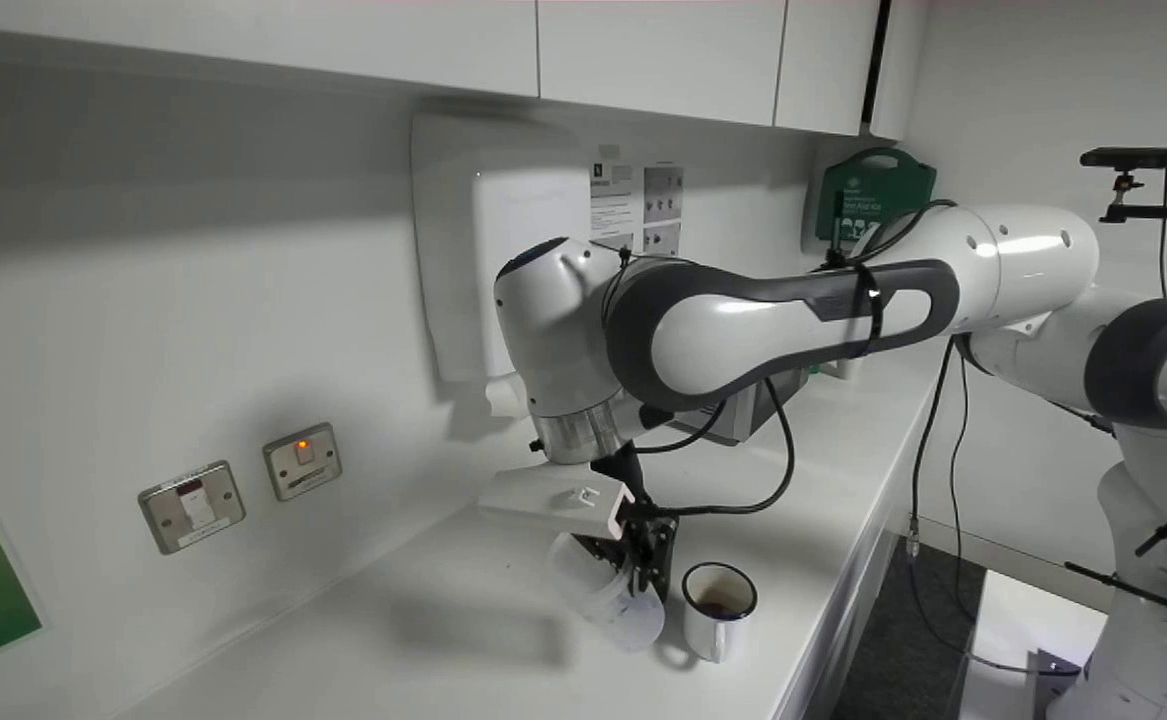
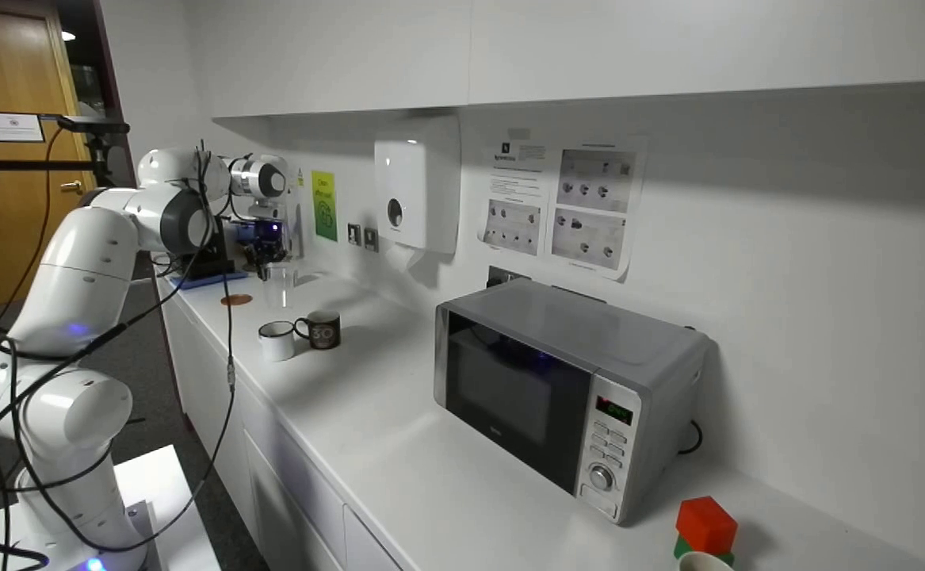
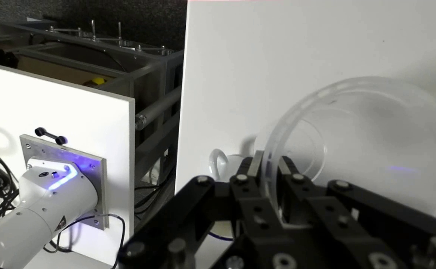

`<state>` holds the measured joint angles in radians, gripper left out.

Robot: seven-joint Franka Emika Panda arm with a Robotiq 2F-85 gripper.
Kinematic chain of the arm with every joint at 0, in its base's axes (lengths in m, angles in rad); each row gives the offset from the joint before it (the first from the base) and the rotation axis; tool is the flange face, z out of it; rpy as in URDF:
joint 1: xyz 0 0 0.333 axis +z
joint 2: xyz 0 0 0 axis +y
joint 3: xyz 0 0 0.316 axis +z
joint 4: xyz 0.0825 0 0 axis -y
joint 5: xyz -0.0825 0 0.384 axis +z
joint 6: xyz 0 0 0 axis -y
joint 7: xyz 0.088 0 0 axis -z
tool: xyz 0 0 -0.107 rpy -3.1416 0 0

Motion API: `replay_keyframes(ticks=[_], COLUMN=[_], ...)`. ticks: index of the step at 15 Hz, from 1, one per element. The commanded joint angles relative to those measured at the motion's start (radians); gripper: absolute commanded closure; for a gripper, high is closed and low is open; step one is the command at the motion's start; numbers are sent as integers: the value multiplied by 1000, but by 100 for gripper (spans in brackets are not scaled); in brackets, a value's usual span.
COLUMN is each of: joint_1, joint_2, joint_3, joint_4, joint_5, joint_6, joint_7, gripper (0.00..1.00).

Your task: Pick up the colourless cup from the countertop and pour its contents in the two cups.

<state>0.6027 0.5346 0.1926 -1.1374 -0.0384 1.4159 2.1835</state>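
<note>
Wrist view: the black pincer [image 3: 270, 164] is pinching the wall of the clear plastic cup [image 3: 374, 149], one fingertip on either side, the wide rim nearer the camera and a smaller ring farther off. In an exterior view the cup looks tilted, its faint outline hard to read, just beside the white dark-rimmed mug [image 1: 703, 625]; whether it touches the smooth white desk [image 1: 343, 660] I cannot tell. That mug stands upright with something brown in the bottom. The dark mug [image 2: 326, 331], printed with "30", shows in an exterior view, upright on the desk just beside the white one with its handle turned toward it; whether the two touch is too small to tell. Farther along the desk is a silver microwave oven [image 2: 525, 396] with green figures lit on its display, and past it a red cube [image 2: 706, 523] on top of a green block [image 2: 682, 547]. The white robot arm [image 1: 773, 345] reaches over the desk in both exterior views, and a white paper towel dispenser [image 2: 418, 190] hangs on the wall
</note>
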Motion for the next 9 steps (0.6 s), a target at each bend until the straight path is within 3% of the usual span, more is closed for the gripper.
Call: replay_keyframes(ticks=[1,9], joint_1=[-34,-95], joint_2=[-91,-196], joint_3=[19,14], joint_4=[-140,-363], joint_5=[52,178], joint_6=[92,271], joint_7=[-73,-258], gripper=[98,98])
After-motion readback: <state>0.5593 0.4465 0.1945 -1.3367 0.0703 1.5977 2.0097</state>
